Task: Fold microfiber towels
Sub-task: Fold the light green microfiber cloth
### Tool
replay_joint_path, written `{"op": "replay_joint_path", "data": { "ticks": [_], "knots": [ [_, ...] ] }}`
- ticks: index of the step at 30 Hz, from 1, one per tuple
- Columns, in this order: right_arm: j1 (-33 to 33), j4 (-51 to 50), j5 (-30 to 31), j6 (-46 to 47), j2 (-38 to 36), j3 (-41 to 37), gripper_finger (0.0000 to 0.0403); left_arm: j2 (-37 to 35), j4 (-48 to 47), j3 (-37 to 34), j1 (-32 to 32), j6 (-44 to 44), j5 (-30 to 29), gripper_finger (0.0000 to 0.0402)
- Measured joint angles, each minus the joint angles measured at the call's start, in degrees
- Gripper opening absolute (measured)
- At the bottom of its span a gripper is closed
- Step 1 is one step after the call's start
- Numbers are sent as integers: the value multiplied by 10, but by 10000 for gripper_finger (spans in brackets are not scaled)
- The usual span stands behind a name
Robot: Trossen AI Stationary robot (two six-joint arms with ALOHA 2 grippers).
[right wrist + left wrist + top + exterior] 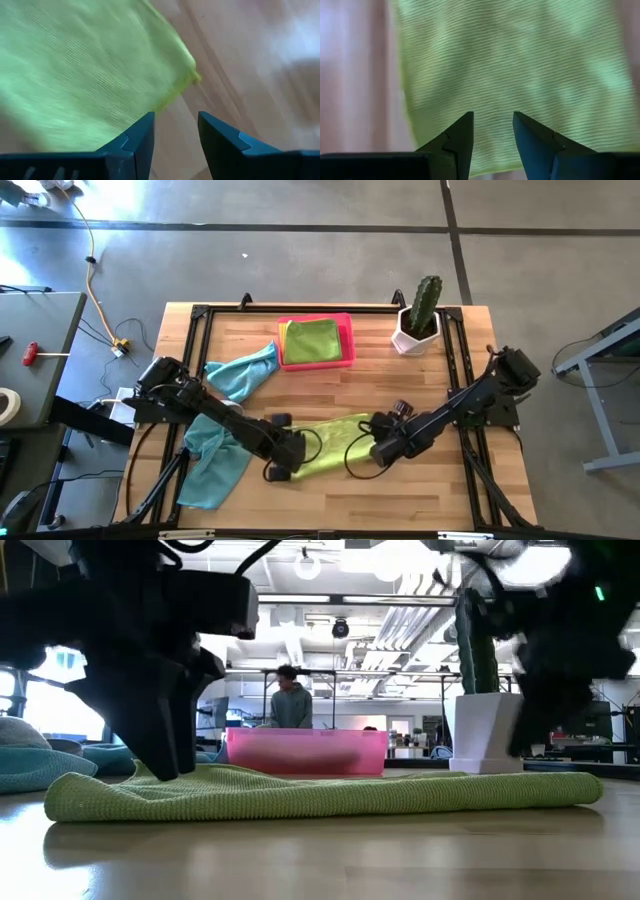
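Scanning for print first: no brand, label or lettering is readable on anything here. Down to the action. A lime green towel (330,442) lies flat on the wooden table (400,380) near its front edge, between the two arms. The left gripper (283,467) sits low at the towel's left end, and its wrist view shows both dark fingers (457,142) parted over the ribbed green cloth with nothing pinched between them, so released. The right gripper (378,450) is down at the towel's right end; from its wrist, the fingers (137,142) stand apart with the towel's corner just ahead of them and bare wood in the gap, also released. From table height the green towel (320,795) stretches low and flat across the boards, dark arm shapes coming down at either end.

Farther back, a pink tray (316,363) holds another green towel (312,340), folded. Teal-blue towels (225,430) lie rumpled on the left side, one at the front left of the tabletop. A potted cactus (420,315) stands at the back right. A person (290,700) shows in the room beyond.
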Motion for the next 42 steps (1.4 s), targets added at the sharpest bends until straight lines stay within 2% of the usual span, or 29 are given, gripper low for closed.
{"op": "replay_joint_path", "data": {
  "ticks": [4,8,13,17,25,32,42],
  "knots": [
    [1,124,-43,47,-21,-90,144,0,-3,0,3,6,-16,127],
    [12,235,-40,59,-66,-149,144,0,0,0,9,-7,-16,127],
    [16,251,-40,105,-125,-182,146,6,-3,0,6,-65,-2,127],
    [15,280,-55,119,-144,-197,165,27,0,2,-6,-95,-2,126],
    [-18,288,-67,192,-133,-197,222,46,-1,3,-12,-137,-7,126],
    [-63,328,-135,194,-83,-197,225,46,1,2,-21,-167,-5,126],
    [-71,442,-154,169,-45,-197,225,46,4,1,-18,-166,-10,126]
  ]
}}
